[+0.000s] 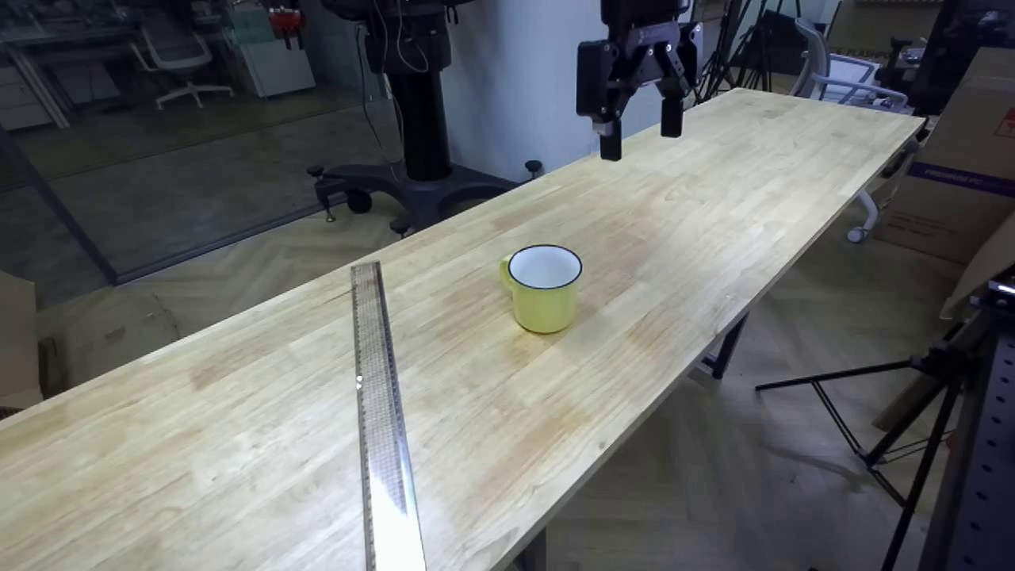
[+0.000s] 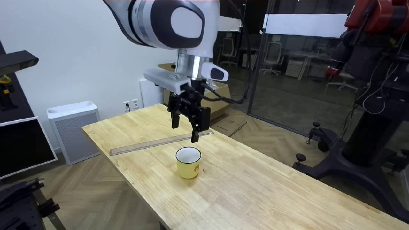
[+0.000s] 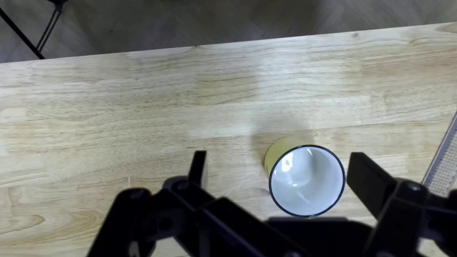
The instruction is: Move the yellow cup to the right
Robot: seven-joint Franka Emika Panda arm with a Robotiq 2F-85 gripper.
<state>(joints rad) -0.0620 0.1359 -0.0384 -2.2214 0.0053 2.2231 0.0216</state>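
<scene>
The yellow cup [image 1: 545,309] stands upright on the wooden table, with a white inside and a dark rim. A small yellow handle shows at its side in that exterior view. It also stands in an exterior view [image 2: 188,170], with a small orange print. My gripper [image 1: 641,133] is open and empty, raised above the table and apart from the cup; it also shows in an exterior view [image 2: 185,129]. In the wrist view, the cup [image 3: 307,181] appears between the open fingers [image 3: 277,157], closer to the right-hand finger. The handle is hidden there.
A clear flat ruler [image 1: 382,412] lies across the wooden table [image 1: 714,206], and also shows in the wrist view [image 3: 444,162]. The table's long edge [image 3: 194,47] drops to the floor. A black wheeled stand [image 2: 361,153] is beside the table.
</scene>
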